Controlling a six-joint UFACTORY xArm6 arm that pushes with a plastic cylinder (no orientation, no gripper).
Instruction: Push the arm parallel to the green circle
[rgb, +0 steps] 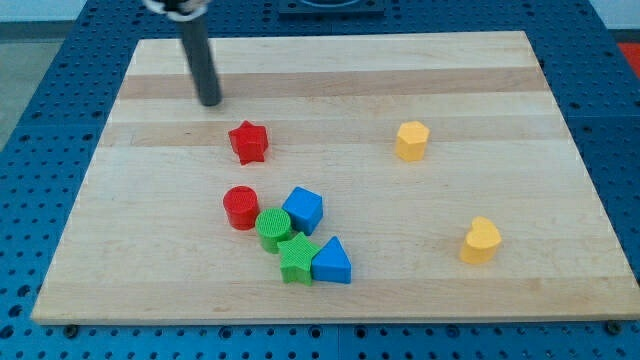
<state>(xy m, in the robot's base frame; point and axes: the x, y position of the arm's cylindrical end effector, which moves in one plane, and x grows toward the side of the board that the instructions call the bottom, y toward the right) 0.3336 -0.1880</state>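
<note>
**Our tip is moving near the board's top left, well above the green circle**

Our tip (210, 102) is moving over the wooden board (480, 80) in its upper left part, the dark rod rising from it toward the view's top edge. It is a bare rod with nothing to spread or pinch, and it touches no block. The nearest block is the red star (248, 141), just below the tip and a little to the view's right, with a clear strip of wood between them.

The green circle (272, 229) lies in the lower middle of the board, well apart from our tip and slightly to its right. It sits inside a tight cluster. The red cylinder (240, 207) is at its upper left, touching or nearly so. The blue cube (302, 209) presses against its upper right. The green star (296, 260) is just below it, and the blue triangle (331, 263) lies beside that star on the view's right.

Two yellow blocks stand apart on the right half. We see a yellow hexagon (411, 140) at about the red star's height, and a yellow heart-like block (481, 240) lower down, near the right edge.
</note>
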